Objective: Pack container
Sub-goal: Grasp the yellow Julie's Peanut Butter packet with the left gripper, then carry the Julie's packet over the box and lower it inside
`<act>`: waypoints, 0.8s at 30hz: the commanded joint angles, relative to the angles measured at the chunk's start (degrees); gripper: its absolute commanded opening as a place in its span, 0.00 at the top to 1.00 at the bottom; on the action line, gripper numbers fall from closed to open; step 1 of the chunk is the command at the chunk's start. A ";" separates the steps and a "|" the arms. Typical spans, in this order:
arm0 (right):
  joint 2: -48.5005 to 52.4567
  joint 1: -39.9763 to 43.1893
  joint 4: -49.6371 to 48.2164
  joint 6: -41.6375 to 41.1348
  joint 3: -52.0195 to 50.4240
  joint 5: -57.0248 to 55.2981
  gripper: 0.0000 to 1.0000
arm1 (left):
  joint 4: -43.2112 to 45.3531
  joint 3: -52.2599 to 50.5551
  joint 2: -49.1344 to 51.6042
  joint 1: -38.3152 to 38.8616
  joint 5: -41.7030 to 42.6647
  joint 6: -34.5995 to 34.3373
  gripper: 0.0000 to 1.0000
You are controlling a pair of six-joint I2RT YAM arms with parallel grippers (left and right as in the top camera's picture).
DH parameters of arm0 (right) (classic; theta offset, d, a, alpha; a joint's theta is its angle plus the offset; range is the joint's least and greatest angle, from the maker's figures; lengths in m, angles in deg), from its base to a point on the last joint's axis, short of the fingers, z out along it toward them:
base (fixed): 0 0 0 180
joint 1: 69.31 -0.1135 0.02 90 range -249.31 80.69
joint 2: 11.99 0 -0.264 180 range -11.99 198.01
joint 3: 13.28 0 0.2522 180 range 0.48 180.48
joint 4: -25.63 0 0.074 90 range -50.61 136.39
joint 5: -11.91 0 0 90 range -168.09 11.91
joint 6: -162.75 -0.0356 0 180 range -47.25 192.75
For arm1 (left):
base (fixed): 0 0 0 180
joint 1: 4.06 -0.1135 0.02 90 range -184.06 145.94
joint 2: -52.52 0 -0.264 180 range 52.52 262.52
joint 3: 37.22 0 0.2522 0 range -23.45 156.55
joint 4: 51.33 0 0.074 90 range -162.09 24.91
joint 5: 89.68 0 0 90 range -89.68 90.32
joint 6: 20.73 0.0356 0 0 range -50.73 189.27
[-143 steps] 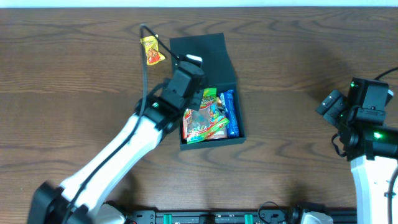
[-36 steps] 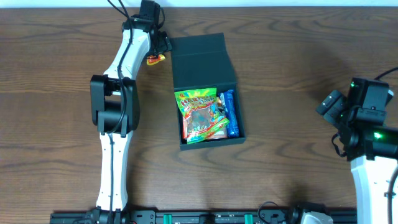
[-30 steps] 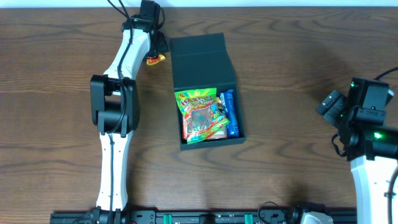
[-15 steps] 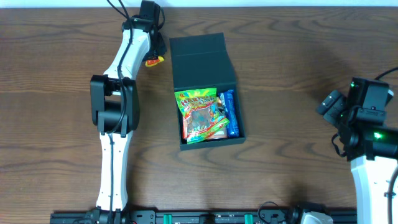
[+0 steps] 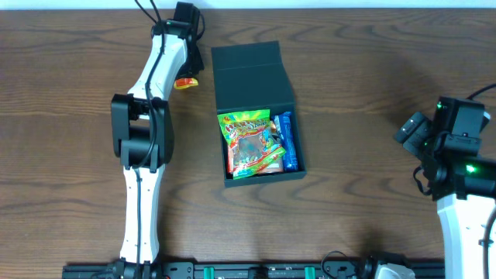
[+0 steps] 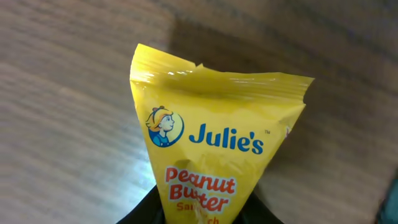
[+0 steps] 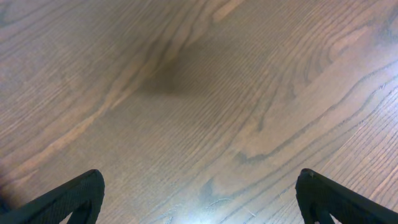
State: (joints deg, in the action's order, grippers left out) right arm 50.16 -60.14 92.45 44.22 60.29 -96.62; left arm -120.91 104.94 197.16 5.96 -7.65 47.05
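The container (image 5: 263, 180) is a dark green square box in the middle of the table, its flap lid (image 5: 252, 77) lying open behind it. Inside lie a green and red snack bag (image 5: 249, 143) and a blue packet (image 5: 287, 139). My left gripper (image 5: 184, 76) is left of the lid, shut on a yellow peanut butter sandwich packet (image 5: 187, 82). In the left wrist view the packet (image 6: 214, 143) fills the frame, pinched at its lower end between my dark fingers (image 6: 140, 214). My right gripper (image 7: 199, 202) stands open over bare wood at the table's right edge (image 5: 415, 132).
The left arm (image 5: 143, 132) stretches from the front edge up the table's left side, beside the container. The table's far edge (image 5: 310, 9) runs just behind the lid. Wood grain shows between the container and the right arm.
My left gripper has closed on the yellow packet. The packet has shifted slightly left and toward the front, away from the lid's corner. The right arm has not moved.
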 commanded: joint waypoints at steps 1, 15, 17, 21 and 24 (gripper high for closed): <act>-0.11 0.61 0.09 -1.01 -0.09 -0.94 0.01 | -1.90 0.76 -7.21 2.23 -1.68 2.95 0.73; -0.11 0.61 0.09 -1.01 -0.09 -0.94 0.01 | -20.00 0.76 -19.69 15.85 0.66 2.95 0.77; -0.11 0.61 0.09 -1.01 -0.09 -0.94 0.01 | -22.36 0.76 -20.98 17.92 0.76 2.93 0.82; -0.11 0.61 0.09 -1.01 -0.09 -0.94 0.01 | -25.62 0.74 -23.52 22.43 1.84 3.15 0.81; -0.11 0.61 0.09 -1.01 -0.09 -0.94 0.01 | -26.53 0.74 -24.63 26.45 2.10 3.13 0.80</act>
State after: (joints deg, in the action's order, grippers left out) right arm 50.16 -60.14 92.45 44.22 60.29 -96.62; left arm -146.72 104.94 175.74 29.28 -6.51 49.81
